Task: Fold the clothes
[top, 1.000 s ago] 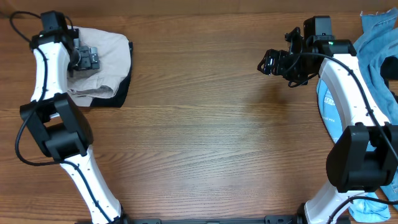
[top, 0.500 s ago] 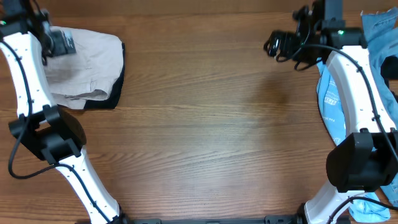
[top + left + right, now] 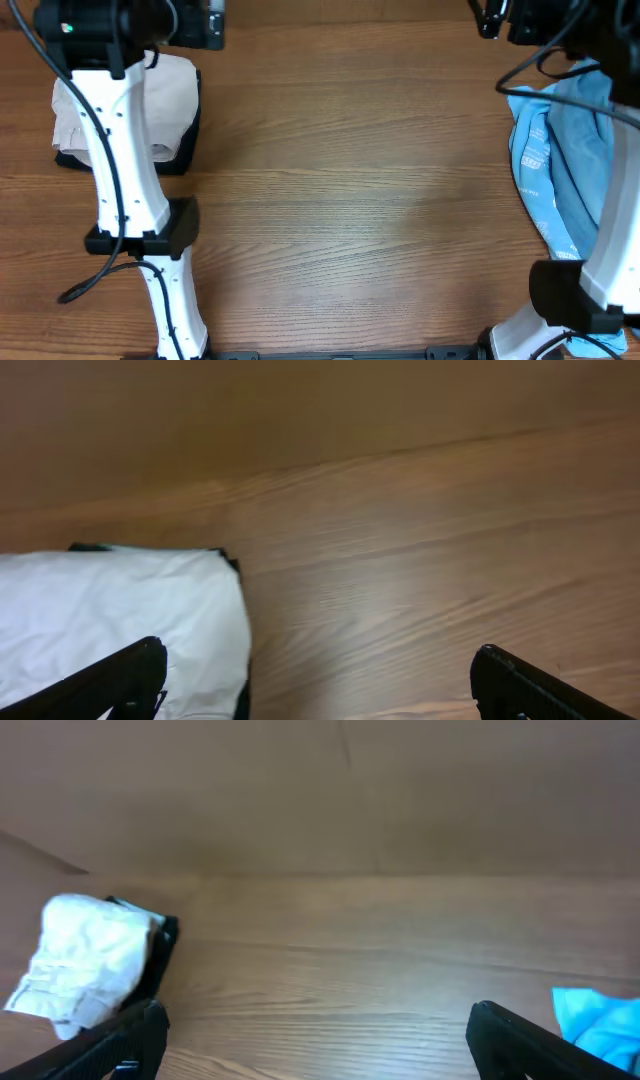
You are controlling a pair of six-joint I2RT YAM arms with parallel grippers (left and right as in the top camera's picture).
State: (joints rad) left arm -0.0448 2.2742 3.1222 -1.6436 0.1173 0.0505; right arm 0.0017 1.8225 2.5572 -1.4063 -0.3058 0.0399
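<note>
The folded beige shorts lie at the far left on a black piece. They show in the left wrist view and small in the right wrist view. A light-blue garment lies crumpled at the right edge, its corner in the right wrist view. My left gripper is raised high beside the pile, jaws wide apart and empty. My right gripper is raised at the far right, also wide open and empty.
The wooden table stretches between the two piles. My left arm crosses over the beige pile and hides part of it. My right arm stands over the blue garment.
Both arms have lifted up and back toward the far edge. My left gripper has come off the beige shorts, which stay folded on the black piece.
</note>
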